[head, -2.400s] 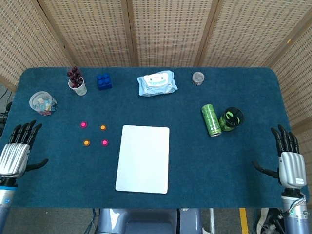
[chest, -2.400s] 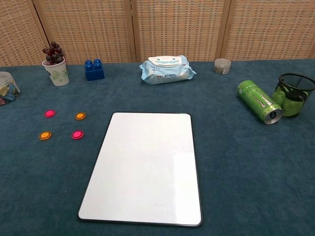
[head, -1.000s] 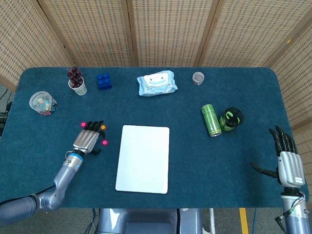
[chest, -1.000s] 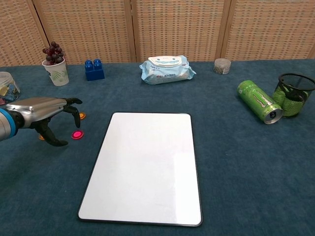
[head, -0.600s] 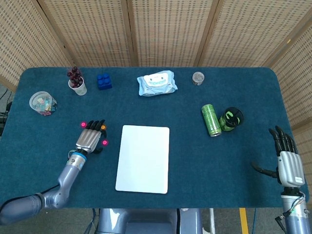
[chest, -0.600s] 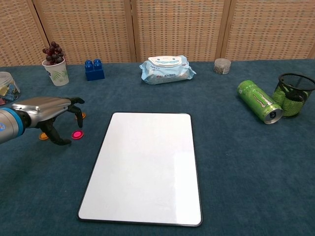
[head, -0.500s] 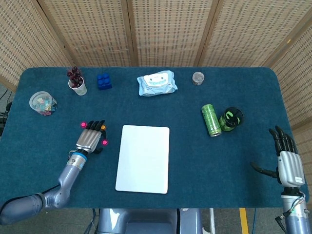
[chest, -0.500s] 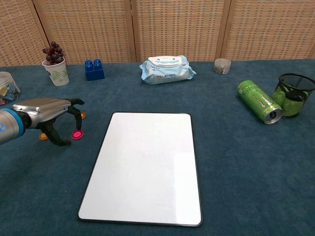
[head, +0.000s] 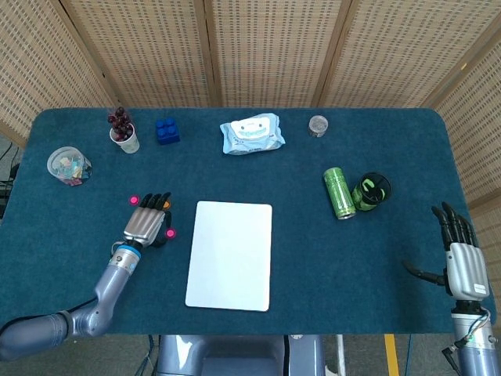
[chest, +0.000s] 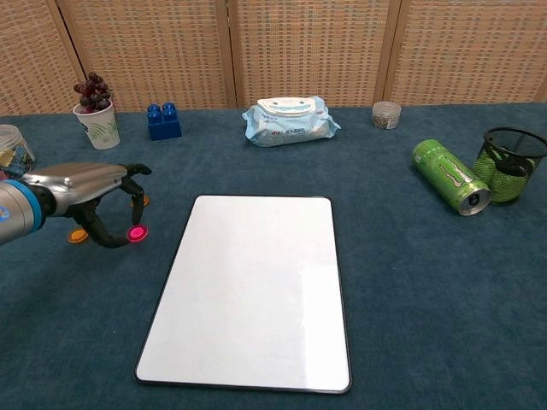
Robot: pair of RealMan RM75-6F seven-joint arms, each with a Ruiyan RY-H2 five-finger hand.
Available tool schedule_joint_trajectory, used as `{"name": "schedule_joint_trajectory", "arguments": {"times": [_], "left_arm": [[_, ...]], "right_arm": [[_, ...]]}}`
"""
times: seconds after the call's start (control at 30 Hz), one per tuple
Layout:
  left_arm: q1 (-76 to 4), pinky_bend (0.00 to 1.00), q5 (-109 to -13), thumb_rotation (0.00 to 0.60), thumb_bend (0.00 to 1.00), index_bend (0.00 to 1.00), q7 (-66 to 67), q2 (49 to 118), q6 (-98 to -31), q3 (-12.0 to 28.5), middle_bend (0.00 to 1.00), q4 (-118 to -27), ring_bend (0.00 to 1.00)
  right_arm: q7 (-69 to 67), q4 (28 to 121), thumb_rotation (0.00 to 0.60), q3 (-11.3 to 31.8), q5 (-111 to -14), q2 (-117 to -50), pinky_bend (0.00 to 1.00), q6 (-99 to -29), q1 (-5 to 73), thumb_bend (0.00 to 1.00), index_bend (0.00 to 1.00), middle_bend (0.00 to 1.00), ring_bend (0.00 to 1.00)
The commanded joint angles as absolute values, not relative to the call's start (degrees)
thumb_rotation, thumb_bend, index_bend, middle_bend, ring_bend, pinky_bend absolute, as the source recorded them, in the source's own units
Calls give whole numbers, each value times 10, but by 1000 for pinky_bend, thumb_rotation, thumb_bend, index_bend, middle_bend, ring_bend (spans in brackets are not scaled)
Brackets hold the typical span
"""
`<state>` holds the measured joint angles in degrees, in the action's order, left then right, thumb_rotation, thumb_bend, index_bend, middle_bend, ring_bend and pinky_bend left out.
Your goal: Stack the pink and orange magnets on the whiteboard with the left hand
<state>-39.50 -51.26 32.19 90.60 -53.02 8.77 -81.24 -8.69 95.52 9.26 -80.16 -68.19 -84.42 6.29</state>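
Since a moment ago the left hand (chest: 90, 190) has curled tighter and now pinches the small round pink magnet (chest: 136, 232) at mid-left of the frame, just short of the flat white rectangular whiteboard (chest: 256, 290). Nothing is stacked yet; the board is bare. The chest view shows a round orange magnet (chest: 78, 235) beneath the hand. Only the head view shows the right hand (head: 464, 266), released and spread, lower right.

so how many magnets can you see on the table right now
4 in view: a pink magnet at the left hand, an orange magnet behind the thumb, another pink magnet, another orange one.
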Motion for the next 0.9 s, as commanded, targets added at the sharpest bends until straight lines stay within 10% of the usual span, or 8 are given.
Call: {"name": "schedule_joint_trajectory", "arguments": {"times": [0.03,0.57,0.73,0.9], "left_arm": [[-398,0,-525,600,336,549,316,891,-541,91,0,-839,0],[-475,0,-467,600,311,535,362,962,-500,107,0,-802,0],[-486,0,-456,600,172,26,367,979,-502,103,0,-790,0],[-479,0,-460,600,169,0,357,958,-514,100,0,-814,0]], "right_arm": [[-87,956,600,93,-801,-682,0,-844,63,105,0,0,0],[-95,957,600,93,-797,-679,0,-838,63,105,0,0,0],[-100,957,600,94,-795,-677,0,-835,64,105,0,0,0],[-101,957,600,93,-796,-676,0,-834,64,105,0,0,0]]}}
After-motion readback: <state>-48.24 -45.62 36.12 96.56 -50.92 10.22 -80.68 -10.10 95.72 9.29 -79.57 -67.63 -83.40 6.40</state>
